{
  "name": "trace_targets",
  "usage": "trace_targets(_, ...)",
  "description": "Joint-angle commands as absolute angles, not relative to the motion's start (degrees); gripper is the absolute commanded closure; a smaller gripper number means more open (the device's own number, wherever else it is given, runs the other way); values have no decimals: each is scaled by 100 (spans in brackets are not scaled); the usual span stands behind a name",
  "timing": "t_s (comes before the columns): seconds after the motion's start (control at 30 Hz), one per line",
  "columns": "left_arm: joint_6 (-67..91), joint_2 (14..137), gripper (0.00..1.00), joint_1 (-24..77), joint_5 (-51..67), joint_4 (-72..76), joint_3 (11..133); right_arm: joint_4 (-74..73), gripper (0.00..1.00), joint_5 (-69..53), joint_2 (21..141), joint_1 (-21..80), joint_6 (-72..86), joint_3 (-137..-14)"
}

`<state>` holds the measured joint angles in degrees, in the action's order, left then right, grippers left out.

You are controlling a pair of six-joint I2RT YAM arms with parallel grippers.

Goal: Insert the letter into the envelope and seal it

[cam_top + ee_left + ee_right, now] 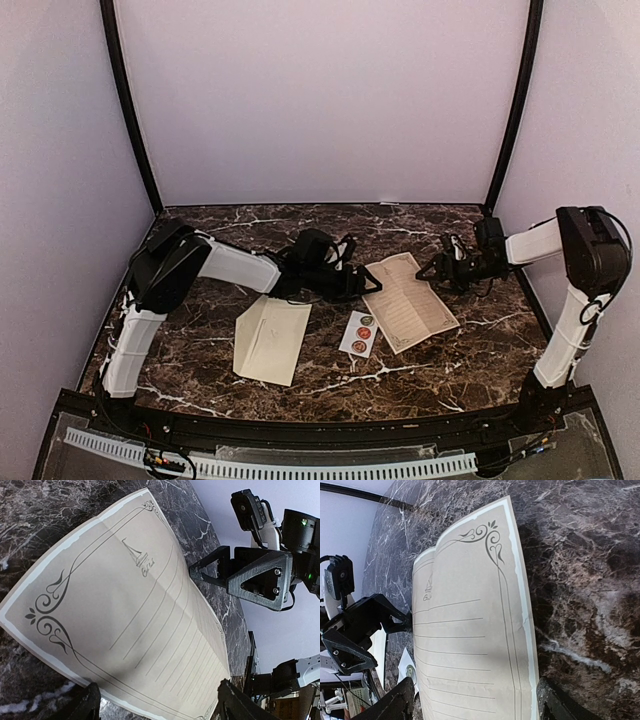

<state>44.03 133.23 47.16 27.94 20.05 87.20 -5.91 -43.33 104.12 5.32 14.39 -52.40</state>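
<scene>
While my left pincer (368, 284) and right pincer (428, 270) hung spread flanking the letter (410, 305), I judged pinching its edges came next.

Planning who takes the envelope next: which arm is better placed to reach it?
Left. The envelope lies on the left arm's side of the table, close to the left gripper, whose jaws stand open. The right gripper sits beyond the letter and the sticker strip.
</scene>
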Motion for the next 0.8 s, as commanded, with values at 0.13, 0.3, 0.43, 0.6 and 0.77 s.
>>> trace_targets(0.13, 4483, 13528, 20, 4746, 2901, 1913, 8762, -969, 20, -4624, 10636, 659, 1477, -5227)
trace_targets(0.3, 4485, 13542, 20, 4746, 2906, 1922, 8792, -971, 17, -4903, 10624, 687, 1423, -5256)
trace_targets(0.43, 4507, 13567, 20, 4744, 2929, 1955, 8810, -1024, 14, -4979, 10604, 800, 1305, -5260)
trace_targets(0.6, 4505, 13595, 20, 4744, 2958, 1973, 8873, -954, 13, -5027, 10488, 907, 1339, -5185)
trace_targets(0.77, 4525, 13613, 20, 4745, 2997, 2022, 8918, -922, 10, -4950, 10316, 996, 1379, -5118)
